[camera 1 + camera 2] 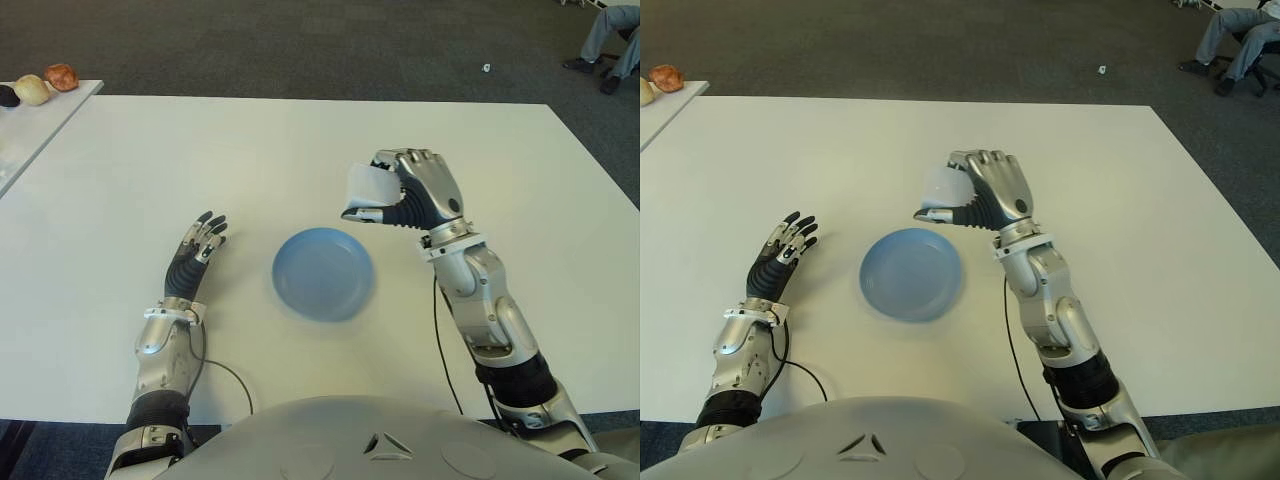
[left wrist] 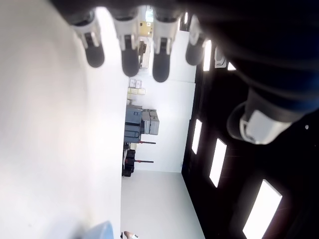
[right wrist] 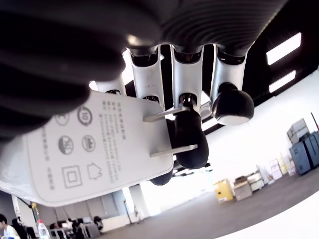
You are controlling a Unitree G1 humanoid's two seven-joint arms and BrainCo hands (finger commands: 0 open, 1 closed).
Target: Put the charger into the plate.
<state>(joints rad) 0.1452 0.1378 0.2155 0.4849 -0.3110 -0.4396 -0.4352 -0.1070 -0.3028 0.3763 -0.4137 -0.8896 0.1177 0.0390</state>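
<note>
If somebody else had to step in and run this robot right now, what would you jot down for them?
Right robot hand: shut on the white charger, held in the air just beyond the far right rim of the blue plate, not over its middle.
Left robot hand: open, holds nothing, shows to the left of the plate over the white table.
Done: charger picked up.
Left: bring it over the plate, lower it, let go. The plate holds nothing for now.
</note>
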